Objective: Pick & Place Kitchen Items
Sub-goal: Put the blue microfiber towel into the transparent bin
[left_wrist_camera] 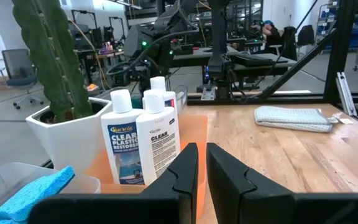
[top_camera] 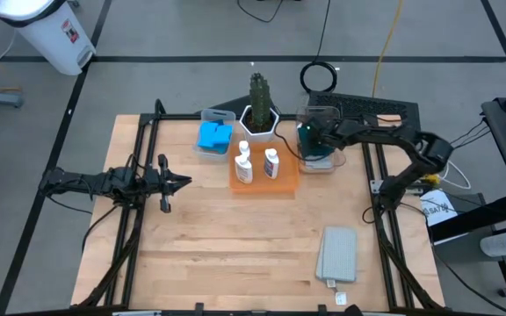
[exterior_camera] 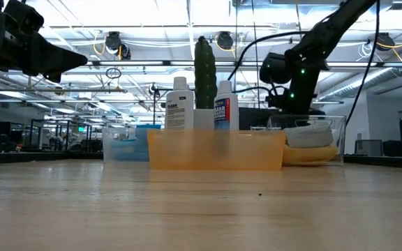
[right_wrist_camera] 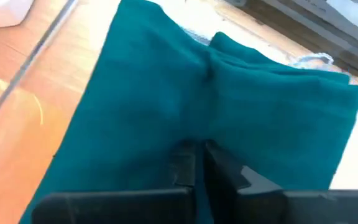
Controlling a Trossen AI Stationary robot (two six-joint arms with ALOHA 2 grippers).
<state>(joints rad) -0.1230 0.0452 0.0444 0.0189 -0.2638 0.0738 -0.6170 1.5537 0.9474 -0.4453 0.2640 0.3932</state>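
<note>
Your right gripper [right_wrist_camera: 196,163] is down in the clear bin [top_camera: 336,163] at the back right of the table [top_camera: 235,254]. Its jaws are pinched shut on the dark green cloth [right_wrist_camera: 216,106] lying in that bin. Your left gripper [top_camera: 181,183] waits above the left side of the table, jaws closed on nothing. Three white bottles [top_camera: 242,165] stand on the orange tray [top_camera: 285,180] in front of the cactus [top_camera: 259,95]. Blue sponges [top_camera: 214,135] sit in the bin beside it. A grey cloth [top_camera: 338,254] lies alone near the front right.
</note>
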